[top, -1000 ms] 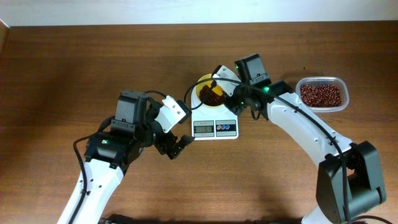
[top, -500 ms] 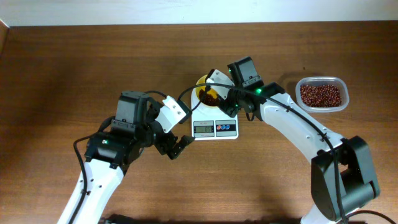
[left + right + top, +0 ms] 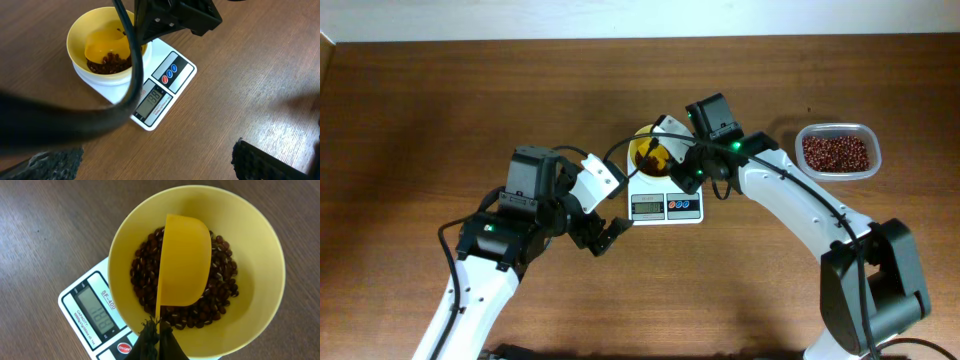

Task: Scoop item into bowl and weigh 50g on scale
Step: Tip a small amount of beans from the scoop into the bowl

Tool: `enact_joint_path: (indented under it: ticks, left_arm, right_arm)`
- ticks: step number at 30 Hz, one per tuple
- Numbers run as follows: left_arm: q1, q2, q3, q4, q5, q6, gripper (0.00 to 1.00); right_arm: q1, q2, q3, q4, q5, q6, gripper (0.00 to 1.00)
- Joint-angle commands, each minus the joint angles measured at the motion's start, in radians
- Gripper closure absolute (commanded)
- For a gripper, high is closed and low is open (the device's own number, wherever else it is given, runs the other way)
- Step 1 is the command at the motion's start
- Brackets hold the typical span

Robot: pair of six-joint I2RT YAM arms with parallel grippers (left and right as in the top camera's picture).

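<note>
Overhead shows tub (image 3: 838,127) of beans (image 3: 836,152); right wrist, scoop (image 3: 185,260) above bowl (image 3: 262,240)

Robot test bench, lab-like rather than a kitchen
Bare wood-grain table (image 3: 420,100); two white-and-black robot arms (image 3: 800,205) over it; kitchen scale (image 3: 665,206); clear tub (image 3: 874,150) of beans (image 3: 835,152)

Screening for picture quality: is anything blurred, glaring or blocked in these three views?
Overhead: evenly lit, sharp, no glare on the scale. Left wrist: a black cable sweeps across the foreground out of focus, hiding part of the bowl; the scale behind is sharp. Right wrist: beans and yellow scoop are crisp; the right end effector at the bottom edge is dark and soft.
</note>
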Motion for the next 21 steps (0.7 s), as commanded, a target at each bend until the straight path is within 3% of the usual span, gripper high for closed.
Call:
enact_joint_path:
  ticks: [1, 7, 21]
  left_arm:
    - [0.002, 0.002, -0.007, 0.001, 0.018, -0.01, 0.01]
    - [0.002, 0.002, -0.007, 0.001, 0.018, -0.01, 0.01]
    - [0.002, 0.002, -0.007, 0.001, 0.018, -0.009, 0.01]
  right_arm:
    - [-0.034, 0.014, 0.021, 0.018, -0.032, 0.053, 0.96]
    - [-0.121, 0.014, 0.022, 0.034, -0.159, 0.181, 0.96]
    - [-0.135, 0.013, 0.078, -0.006, -0.241, 0.225, 0.96]
